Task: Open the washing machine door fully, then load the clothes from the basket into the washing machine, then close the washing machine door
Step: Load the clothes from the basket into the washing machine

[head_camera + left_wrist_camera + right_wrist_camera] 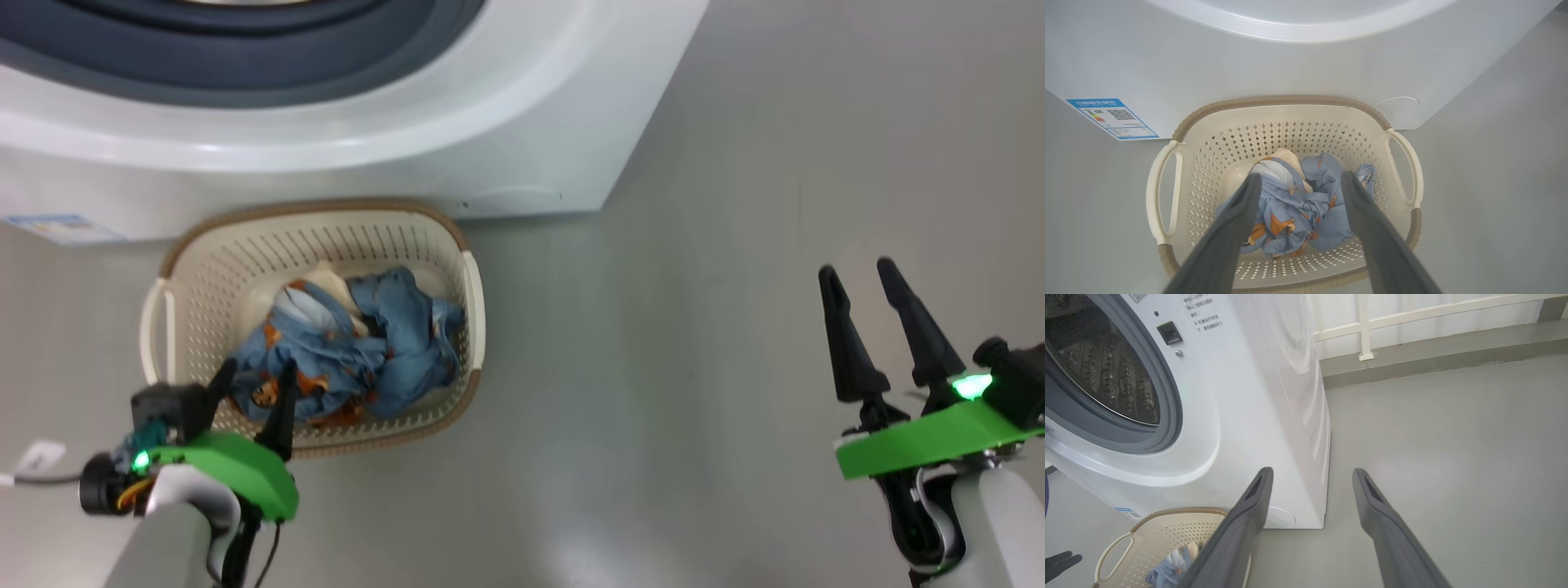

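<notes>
Left claw (1301,176), open, hangs just above the clothes (1306,204) in the basket (1282,101), which sits on the floor (653,367) against the washer (1249,61). Right claw (1312,471), open and empty, stands well apart. Its wrist view adds the steel drum (1102,363), which the head view cuts off.

A plain laundry corner, more utility space than living room. A white front-loading washing machine (1241,396) stands directly on a smooth grey floor (1453,457), with a blue label sticker (1112,118) low on its front. A perforated basket (245,261) of clothes (367,351) sits on the floor right before it. Behind, a white rail (1412,314) runs above a raised grey kerb (1433,355).
</notes>
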Available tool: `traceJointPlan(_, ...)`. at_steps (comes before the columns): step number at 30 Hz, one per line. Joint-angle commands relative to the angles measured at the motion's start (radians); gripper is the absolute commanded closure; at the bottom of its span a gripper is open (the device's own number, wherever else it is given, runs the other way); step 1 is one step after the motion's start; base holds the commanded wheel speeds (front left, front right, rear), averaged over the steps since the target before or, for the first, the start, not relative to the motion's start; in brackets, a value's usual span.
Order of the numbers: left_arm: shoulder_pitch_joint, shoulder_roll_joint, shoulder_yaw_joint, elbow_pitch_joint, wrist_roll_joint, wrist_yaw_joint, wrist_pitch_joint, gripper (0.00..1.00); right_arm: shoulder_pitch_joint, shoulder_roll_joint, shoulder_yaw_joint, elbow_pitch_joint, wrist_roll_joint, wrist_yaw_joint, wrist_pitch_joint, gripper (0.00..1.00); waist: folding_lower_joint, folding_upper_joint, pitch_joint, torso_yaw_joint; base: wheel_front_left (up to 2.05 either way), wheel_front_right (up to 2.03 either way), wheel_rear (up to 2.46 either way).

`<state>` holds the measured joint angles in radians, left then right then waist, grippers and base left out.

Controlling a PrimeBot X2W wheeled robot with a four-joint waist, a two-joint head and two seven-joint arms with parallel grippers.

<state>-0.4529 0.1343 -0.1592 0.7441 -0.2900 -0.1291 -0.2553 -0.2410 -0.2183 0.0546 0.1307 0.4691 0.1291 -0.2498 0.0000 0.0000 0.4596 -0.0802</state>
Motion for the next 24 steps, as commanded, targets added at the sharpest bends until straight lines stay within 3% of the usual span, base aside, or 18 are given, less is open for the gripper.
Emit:
traceJointPlan(1, -0.023, 0.035, 0.019, 0.005, -0.013, -0.002, -0.006, 0.00, -0.009, -0.003, 0.024, -0.027, -0.008, 0.002, -0.012, 0.00, 0.0000, 0.0000, 0.081, -0.009, 0.00, 0.00, 0.00)
traceJointPlan(14, -0.341, 0.056, -0.091, 0.378, -0.051, -0.002, 0.000, 0.00, -0.126, 0.017, 0.046, -0.045, -0.008, 0.002, -0.012, 0.00, 0.0000, 0.0000, 0.265, -0.027, 0.00, 0.00, 0.00)
traceJointPlan(24, -0.494, 0.077, -0.128, 0.509, -0.101, -0.002, 0.076, 0.00, -0.172, 0.024, 0.059, -0.057, -0.009, 0.002, -0.012, 0.00, 0.0000, 0.0000, 0.357, -0.049, 0.00, 0.00, 0.00)
